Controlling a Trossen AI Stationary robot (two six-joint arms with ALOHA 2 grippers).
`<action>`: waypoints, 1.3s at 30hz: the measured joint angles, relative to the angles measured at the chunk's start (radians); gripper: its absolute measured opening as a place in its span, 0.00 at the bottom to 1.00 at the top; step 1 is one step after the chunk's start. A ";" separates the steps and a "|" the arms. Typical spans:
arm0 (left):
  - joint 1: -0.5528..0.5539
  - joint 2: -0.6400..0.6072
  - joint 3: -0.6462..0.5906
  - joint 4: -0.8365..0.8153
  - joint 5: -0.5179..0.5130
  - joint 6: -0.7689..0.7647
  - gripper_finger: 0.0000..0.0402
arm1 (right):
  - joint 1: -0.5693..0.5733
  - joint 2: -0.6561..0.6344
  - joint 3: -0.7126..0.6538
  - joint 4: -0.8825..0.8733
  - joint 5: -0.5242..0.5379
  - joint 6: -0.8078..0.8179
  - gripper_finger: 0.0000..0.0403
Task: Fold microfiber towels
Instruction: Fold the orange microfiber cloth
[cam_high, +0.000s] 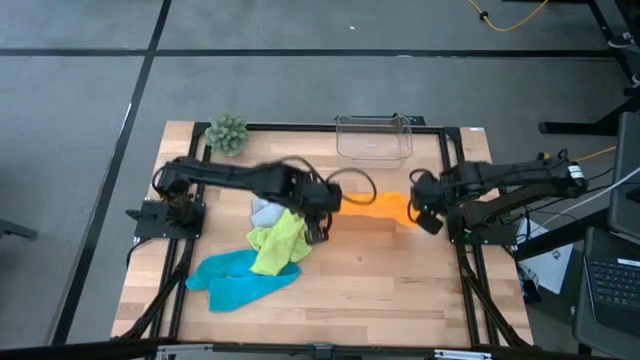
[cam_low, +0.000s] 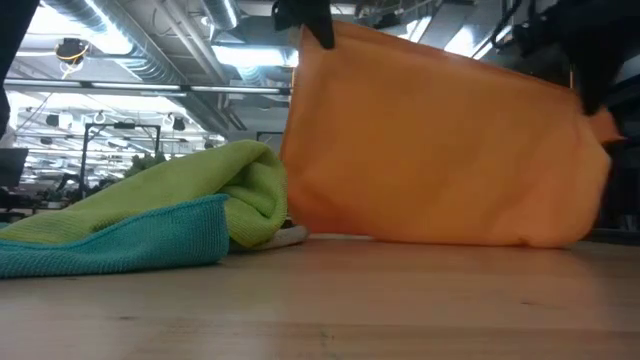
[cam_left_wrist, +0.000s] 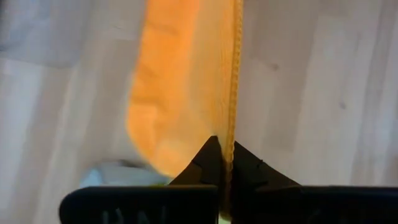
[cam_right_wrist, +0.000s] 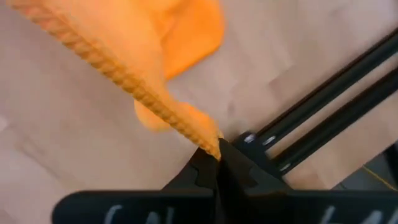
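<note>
The orange towel (cam_low: 440, 140) hangs as a sheet between my two grippers over the table's middle, and its lower fold (cam_low: 440, 238) touches the wood. My left gripper (cam_high: 330, 210) is shut on its left upper corner and my right gripper (cam_high: 420, 212) on its right upper corner. In the low view the right corner sits lower than the left. A lime green towel (cam_high: 280, 245) lies crumpled over a turquoise towel (cam_high: 238, 282) at the near left. A light grey towel (cam_high: 264, 212) peeks out beside them, under my left arm. My left gripper pinches the orange towel's stitched top edge (cam_left_wrist: 232, 118) at its left corner between its two fingers, from above, slanting down. The edge runs straight away from the fingertips (cam_left_wrist: 208, 155), and the cloth hangs below. My right gripper pinches the same stitched edge (cam_right_wrist: 198, 132) at the right corner between its two fingers, pointing down from above. The edge runs away from the fingertips toward the other arm, and the cloth hangs below it.
A clear plastic box (cam_high: 375, 138) stands at the table's far edge, and a small green plant (cam_high: 228, 132) at the far left. Black frame rails (cam_high: 452, 170) run along the table's sides. Bare wood (cam_high: 380, 290) lies toward the near edge, right of the towel pile.
</note>
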 joint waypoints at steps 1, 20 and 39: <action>-0.019 0.019 0.000 0.003 0.005 -0.015 0.00 | 0.028 0.000 -0.015 0.011 -0.017 0.021 0.00; -0.237 0.252 -0.001 0.147 0.293 -0.131 0.00 | 0.543 0.000 -0.318 0.655 -0.389 0.402 0.00; -0.231 0.252 -0.001 0.122 0.083 -0.083 0.00 | 0.686 0.001 -0.419 0.798 -0.232 0.405 0.00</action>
